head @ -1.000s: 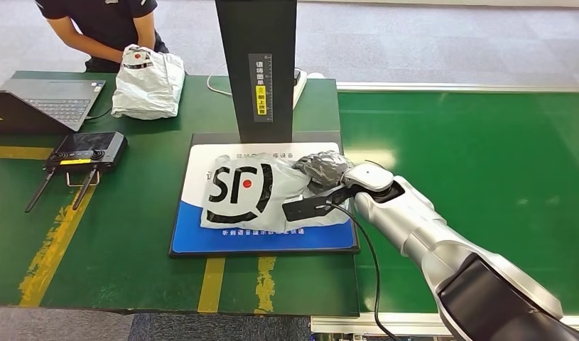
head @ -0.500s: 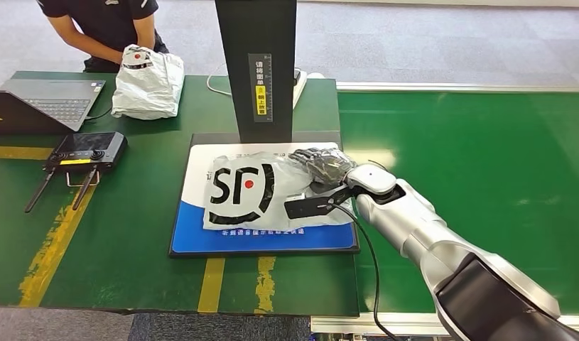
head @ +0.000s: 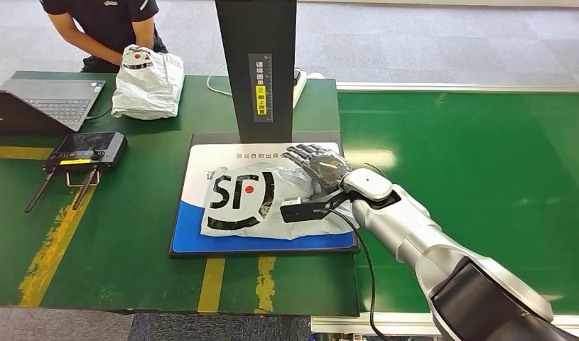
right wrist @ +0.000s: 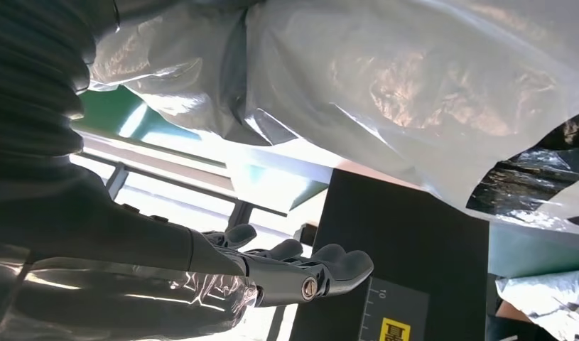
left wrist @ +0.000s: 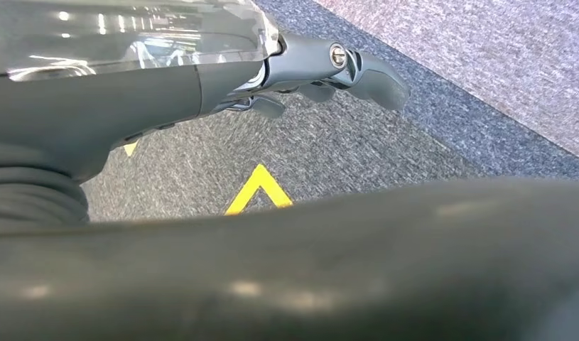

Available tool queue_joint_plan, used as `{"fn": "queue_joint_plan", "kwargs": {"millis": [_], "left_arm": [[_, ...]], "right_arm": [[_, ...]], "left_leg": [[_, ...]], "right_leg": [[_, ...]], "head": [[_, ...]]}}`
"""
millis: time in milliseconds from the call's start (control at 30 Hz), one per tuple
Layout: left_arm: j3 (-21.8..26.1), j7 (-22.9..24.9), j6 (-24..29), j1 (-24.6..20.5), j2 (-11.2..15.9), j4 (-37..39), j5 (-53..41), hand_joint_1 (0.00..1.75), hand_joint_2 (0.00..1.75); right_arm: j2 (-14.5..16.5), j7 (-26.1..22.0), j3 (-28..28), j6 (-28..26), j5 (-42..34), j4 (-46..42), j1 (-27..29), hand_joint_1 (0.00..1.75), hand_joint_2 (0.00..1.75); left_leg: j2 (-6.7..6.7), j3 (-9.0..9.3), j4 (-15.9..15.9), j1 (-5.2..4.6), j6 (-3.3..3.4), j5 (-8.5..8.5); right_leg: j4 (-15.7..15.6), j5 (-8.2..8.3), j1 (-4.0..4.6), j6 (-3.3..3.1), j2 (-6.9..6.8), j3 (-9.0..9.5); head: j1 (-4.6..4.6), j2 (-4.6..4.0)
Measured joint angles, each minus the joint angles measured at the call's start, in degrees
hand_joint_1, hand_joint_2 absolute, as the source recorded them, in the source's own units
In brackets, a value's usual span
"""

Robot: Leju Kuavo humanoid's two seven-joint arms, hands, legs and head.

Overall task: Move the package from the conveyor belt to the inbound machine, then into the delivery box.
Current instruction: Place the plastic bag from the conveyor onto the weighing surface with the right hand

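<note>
A white plastic package (head: 261, 199) with a black and red logo lies on the blue and white pad of the inbound machine (head: 194, 241), below its black post (head: 258, 67). My right hand (head: 317, 164) is at the package's far right corner, fingers spread apart and holding nothing. In the right wrist view the same hand (right wrist: 286, 273) is stretched out flat beside the crinkled package (right wrist: 414, 78). My left hand (left wrist: 329, 67) hangs over the grey floor with nothing in it.
A second white package (head: 148, 82) lies at the back of the green table in front of a person (head: 105, 25). A laptop (head: 48, 103) and a black controller (head: 87, 150) sit at the left. The green conveyor belt (head: 485, 170) stretches to the right.
My right hand has let go of the package and spread its fingers, lifting off toward the post. The package has settled flatter and slightly nearer on the pad.
</note>
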Motion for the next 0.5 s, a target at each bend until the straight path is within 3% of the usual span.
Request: {"fn": "queue_joint_plan", "kwargs": {"millis": [400, 500], "left_arm": [[-0.6, 0.0, 0.0, -0.1, 1.0, 0.4, -1.1, 0.0, 0.0], [-0.6, 0.0, 0.0, -0.1, 1.1, 0.5, -1.0, 0.0, 0.0]], "right_arm": [[0.0, -0.9, -3.4, -5.0, -0.1, -0.1, 0.2, 0.0, 1.75], [0.0, -1.6, -4.2, -9.5, 0.2, -0.5, 0.3, 0.0, 1.75]], "left_leg": [[0.0, -0.01, 0.0, 0.0, 0.0, 0.0], [0.0, -0.02, 0.0, 0.0, 0.0, 0.0]], "right_leg": [[0.0, 0.0, 0.01, 0.0, 0.0, -0.01], [0.0, 0.0, 0.0, 0.0, 0.0, -0.01]], "head": [[0.0, 0.0], [0.0, 0.0]]}}
